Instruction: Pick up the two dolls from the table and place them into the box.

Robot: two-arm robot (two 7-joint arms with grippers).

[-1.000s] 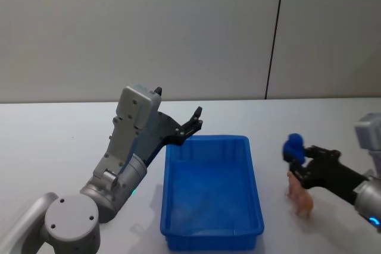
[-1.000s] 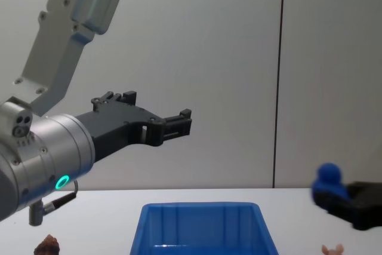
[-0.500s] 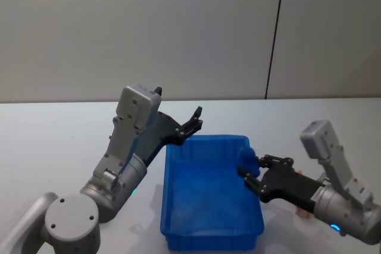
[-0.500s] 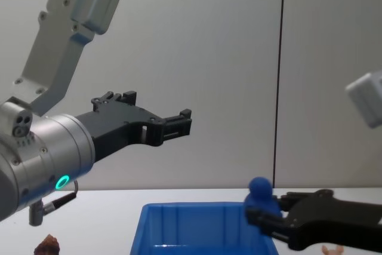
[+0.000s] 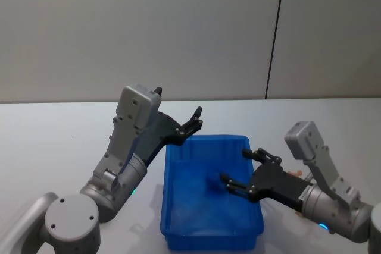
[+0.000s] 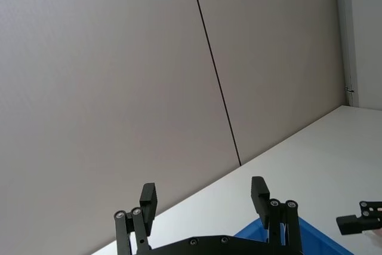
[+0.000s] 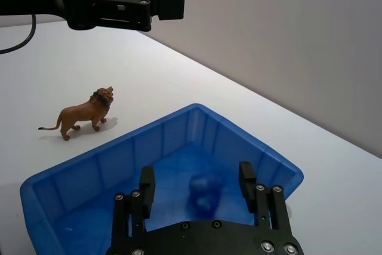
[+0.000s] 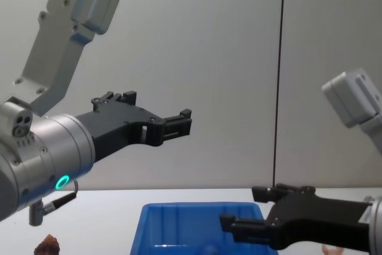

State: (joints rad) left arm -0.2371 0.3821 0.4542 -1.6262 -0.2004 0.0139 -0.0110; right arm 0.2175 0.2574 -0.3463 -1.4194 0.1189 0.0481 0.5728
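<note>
The blue box [image 5: 208, 140] sits on the white table [image 5: 53, 141] in front of me. My right gripper [image 5: 241, 173] hovers open over its right half. A small dark blue toy [image 5: 213, 181] lies loose on the box floor, and the right wrist view shows this toy [image 7: 206, 190] below my open right gripper [image 7: 197, 177]. The brown doll [image 7: 83, 113], a lion figure, stands on the table left of the box [image 7: 83, 171]. A sliver of the pale pink doll [image 8: 332, 248] peeks out below the right arm. My left gripper [image 5: 193, 122] hangs open, raised above the box's far left corner.
In the chest view the left gripper [image 8: 179, 122] is high above the box [image 8: 197, 207] and the right gripper [image 8: 250, 213] is just over its rim. The brown doll [image 8: 46, 246] is at the lower left. A grey wall stands behind the table.
My right gripper carried the blue toy leftward from the table over the box, opened, and the toy dropped inside. The left arm has not moved.
</note>
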